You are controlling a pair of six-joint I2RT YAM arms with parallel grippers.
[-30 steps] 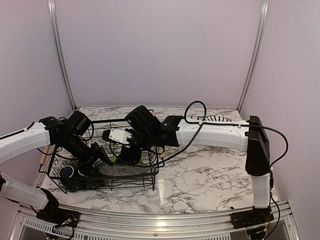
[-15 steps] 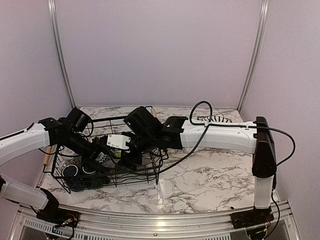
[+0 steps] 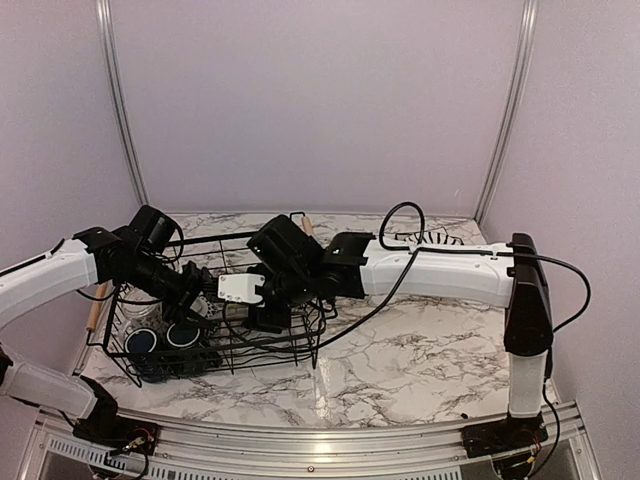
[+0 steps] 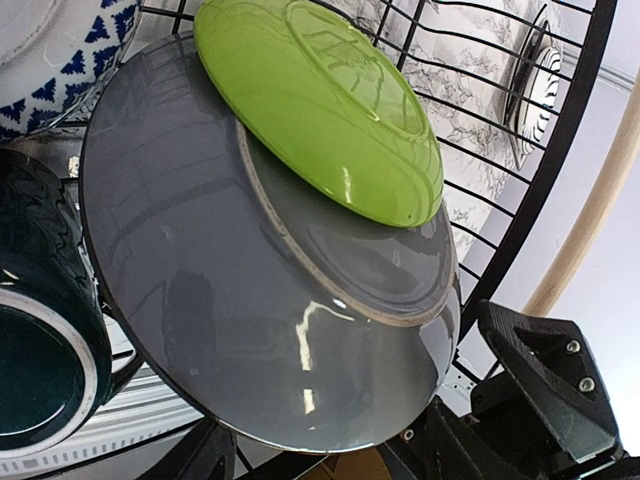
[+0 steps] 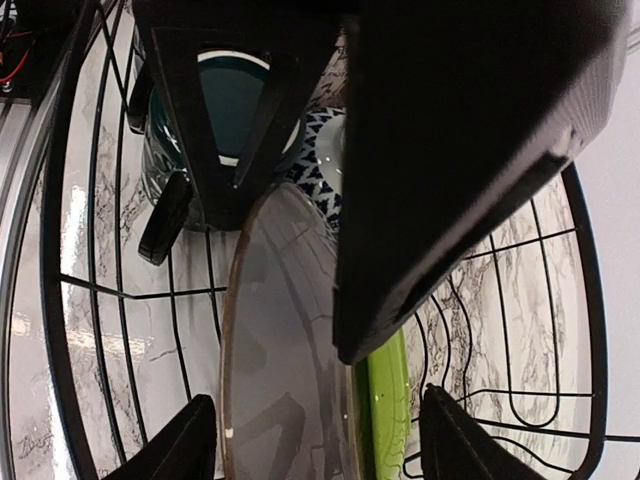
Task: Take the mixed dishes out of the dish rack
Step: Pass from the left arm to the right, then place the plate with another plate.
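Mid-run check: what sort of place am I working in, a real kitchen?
Probably a lab test cell, not a kitchen: plain lilac walls framed by aluminium posts, and a marble-patterned tabletop carrying a black wire dish rack.

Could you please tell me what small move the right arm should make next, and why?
Probably close the right gripper. In its wrist view the grey plate stands edge-on between its open fingers, with the lime-green plate right beside it, so a squeeze would likely catch a rim for lifting.
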